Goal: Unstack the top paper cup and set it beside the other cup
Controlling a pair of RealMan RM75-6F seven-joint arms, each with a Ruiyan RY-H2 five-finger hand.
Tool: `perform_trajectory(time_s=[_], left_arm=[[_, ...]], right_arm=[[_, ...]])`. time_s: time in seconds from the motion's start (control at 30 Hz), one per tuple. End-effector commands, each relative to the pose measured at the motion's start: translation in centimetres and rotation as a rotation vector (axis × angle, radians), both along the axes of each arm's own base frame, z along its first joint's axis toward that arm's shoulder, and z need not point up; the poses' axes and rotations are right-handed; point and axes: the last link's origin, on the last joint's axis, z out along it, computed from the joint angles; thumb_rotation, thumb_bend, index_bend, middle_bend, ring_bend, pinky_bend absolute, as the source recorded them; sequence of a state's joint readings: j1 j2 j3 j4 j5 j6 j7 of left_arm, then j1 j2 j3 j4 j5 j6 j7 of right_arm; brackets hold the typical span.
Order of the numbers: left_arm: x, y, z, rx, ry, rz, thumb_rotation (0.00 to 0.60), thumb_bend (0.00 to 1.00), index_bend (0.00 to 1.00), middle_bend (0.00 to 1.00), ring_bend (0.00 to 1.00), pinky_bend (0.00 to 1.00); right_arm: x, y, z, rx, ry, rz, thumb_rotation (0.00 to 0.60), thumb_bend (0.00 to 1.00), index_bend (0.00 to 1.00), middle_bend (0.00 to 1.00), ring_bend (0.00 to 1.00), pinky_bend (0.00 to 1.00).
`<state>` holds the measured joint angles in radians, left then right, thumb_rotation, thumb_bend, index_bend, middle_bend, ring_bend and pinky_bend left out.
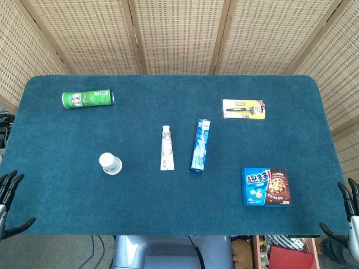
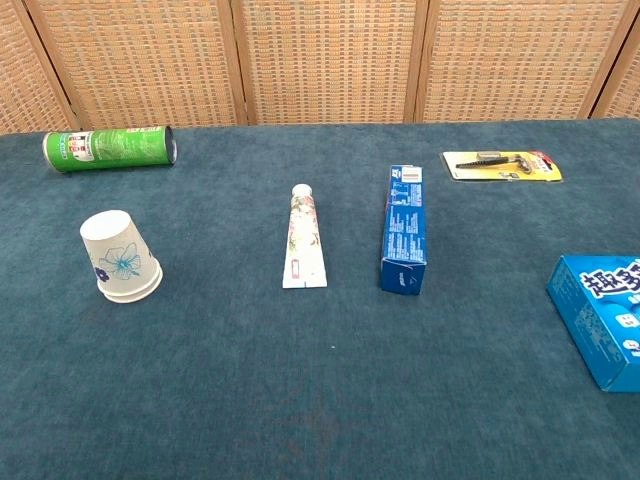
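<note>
Left robot hand (image 1: 10,190) at near left edge of surface (image 1: 168,218), fingers apart, grasping nothing. Right robot hand (image 1: 346,210) at near right edge, likewise released. Both well apart from paper cup stack (image 1: 110,163), which stood upside down, rim on surface, left of centre. Toothpaste tube (image 1: 166,148) and blue box (image 1: 200,145) lay side by side at centre. Green can (image 1: 87,99) on its side, far left. Cookie box (image 1: 266,187) near right; razor pack (image 1: 243,109) far right.
</note>
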<state>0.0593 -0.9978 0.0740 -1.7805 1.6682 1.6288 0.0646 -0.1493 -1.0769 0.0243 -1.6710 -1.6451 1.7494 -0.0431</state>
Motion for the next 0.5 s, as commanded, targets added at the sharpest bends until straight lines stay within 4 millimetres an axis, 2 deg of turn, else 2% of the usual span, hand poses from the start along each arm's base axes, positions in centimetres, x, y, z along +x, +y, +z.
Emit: perform_trajectory(time_s=[0.03,0.33,0.43,0.5], left_arm=[[0.0,0.0,0.0,0.000,0.000,0.001,0.600,0.08,0.00,0.00,0.00,0.00],[0.1,0.4,-0.4,-0.020,-0.001,0.000,0.600,0.08,0.00,0.00,0.00,0.00],[0.6,2.0,-0.7,-0.064,-0.005,-0.023,0.600,0.09,0.00,0.00,0.00,0.00],[1.3,3.9,-0.7,-0.095,0.005,-0.045,0.600,0.09,0.00,0.00,0.00,0.00]], right_arm=[[0.0,0.0,0.0,0.000,-0.001,0.000,0.600,0.00,0.00,0.00,0.00,0.00],[-0.1,0.0,0.2,-0.008,-0.005,-0.008,0.600,0.00,0.00,0.00,0.00,0.00],[-0.1,-0.1,0.4,-0.017,-0.008,-0.010,0.600,0.00,0.00,0.00,0.00,0.00],[-0.2,-0.1,0.4,-0.018,-0.009,-0.013,0.600,0.00,0.00,0.00,0.00,0.00]])
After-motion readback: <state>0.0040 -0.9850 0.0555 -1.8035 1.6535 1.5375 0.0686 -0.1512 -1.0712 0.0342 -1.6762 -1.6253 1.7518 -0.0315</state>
